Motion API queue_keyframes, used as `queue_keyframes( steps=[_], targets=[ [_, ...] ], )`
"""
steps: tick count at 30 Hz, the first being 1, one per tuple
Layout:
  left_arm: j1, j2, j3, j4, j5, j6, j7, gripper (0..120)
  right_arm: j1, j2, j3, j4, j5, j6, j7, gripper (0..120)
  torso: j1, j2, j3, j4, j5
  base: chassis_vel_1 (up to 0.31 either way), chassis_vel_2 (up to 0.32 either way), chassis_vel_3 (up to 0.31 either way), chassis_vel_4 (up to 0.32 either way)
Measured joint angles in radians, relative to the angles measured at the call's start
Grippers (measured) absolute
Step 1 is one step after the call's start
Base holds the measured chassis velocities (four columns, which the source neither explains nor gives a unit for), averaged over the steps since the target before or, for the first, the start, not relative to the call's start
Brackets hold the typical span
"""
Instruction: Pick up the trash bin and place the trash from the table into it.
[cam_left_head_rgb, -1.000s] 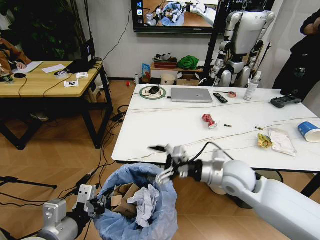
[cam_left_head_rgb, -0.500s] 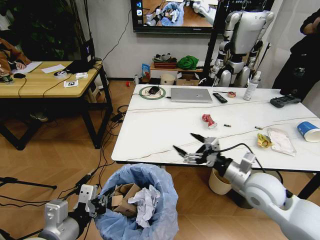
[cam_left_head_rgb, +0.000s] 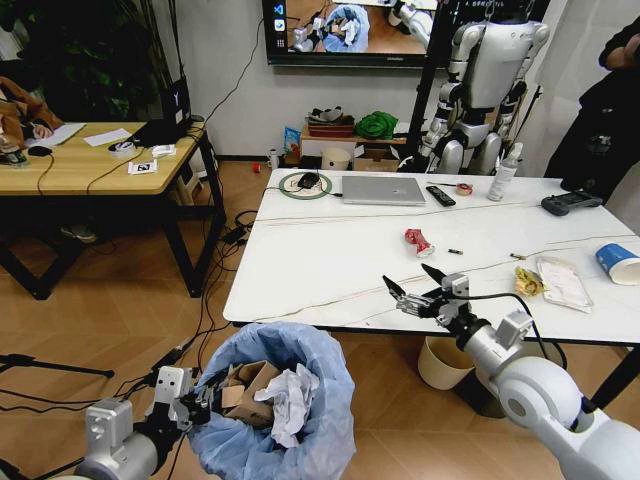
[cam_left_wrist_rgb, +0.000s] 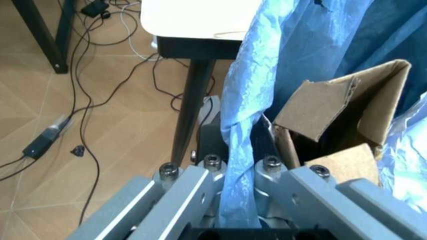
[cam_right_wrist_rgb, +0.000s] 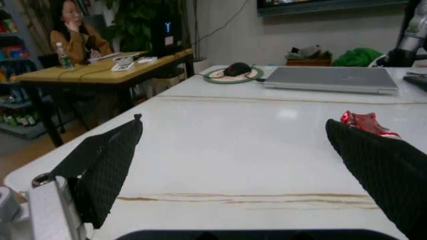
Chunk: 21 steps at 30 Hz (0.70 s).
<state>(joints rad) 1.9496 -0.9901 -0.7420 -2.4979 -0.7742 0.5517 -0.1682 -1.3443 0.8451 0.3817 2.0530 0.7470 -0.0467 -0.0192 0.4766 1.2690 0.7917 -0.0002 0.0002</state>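
The trash bin, lined with a light-blue bag, hangs low beside the table's near corner, with cardboard and crumpled white paper inside. My left gripper is shut on its rim; the left wrist view shows the left gripper pinching the blue bag next to brown cardboard. My right gripper is open just above the table's front edge. Beyond it lie a crushed red can, a yellow wrapper, a clear packet and a blue-white cup. In the right wrist view the red can lies past the open right gripper.
A laptop, remote, bottle and black controller line the table's far edge. A cream bucket stands under the table. A wooden desk is at the left, with cables on the floor.
My right gripper has left the space above the bin and moved right and forward to the table's front edge, staying open. The left gripper still holds the bin.
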Motion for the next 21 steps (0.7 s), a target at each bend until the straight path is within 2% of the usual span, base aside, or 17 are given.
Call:
queue_keyframes(
  steps=[4, 9, 12, 16, 21],
  targets=[
    [0.006, -0.002, 0.0, 0.003, 0.008, -0.007, 0.001, 0, -0.034, 0.03, 0.043, -0.005, 0.006, 0.002, -0.003, 100, 0.0, 0.0, 0.0, 0.0002, -0.0001, 0.0, 0.0, 0.0, 0.0],
    [0.017, -0.002, 0.001, 0.001, 0.019, -0.015, 0.005, 0, -0.099, 0.057, 0.116, -0.02, -0.004, 0.042, -0.078, 100, 0.0, 0.0, 0.0, 0.0, -0.0004, 0.0, 0.0, 0.0, 0.0],
    [0.029, -0.009, 0.012, 0.0, 0.044, -0.023, 0.013, 0, -0.14, 0.097, 0.171, -0.04, -0.054, 0.072, -0.16, 100, 0.0, 0.0, 0.0, 0.0, -0.0005, 0.0, 0.0, 0.0, 0.0],
    [0.046, -0.016, 0.017, 0.0, 0.065, -0.033, 0.022, 0, -0.182, 0.148, 0.215, -0.041, -0.108, 0.085, -0.165, 100, 0.0, 0.0, 0.0, 0.0002, 0.0003, 0.0, 0.0, 0.0, 0.0],
    [0.033, -0.032, 0.023, 0.004, 0.081, -0.04, 0.027, 0, -0.231, 0.284, 0.307, -0.052, -0.179, 0.116, -0.238, 100, 0.0, 0.0, 0.0, -0.0001, -0.0002, 0.0, 0.0, 0.0, 0.0]
  ],
)
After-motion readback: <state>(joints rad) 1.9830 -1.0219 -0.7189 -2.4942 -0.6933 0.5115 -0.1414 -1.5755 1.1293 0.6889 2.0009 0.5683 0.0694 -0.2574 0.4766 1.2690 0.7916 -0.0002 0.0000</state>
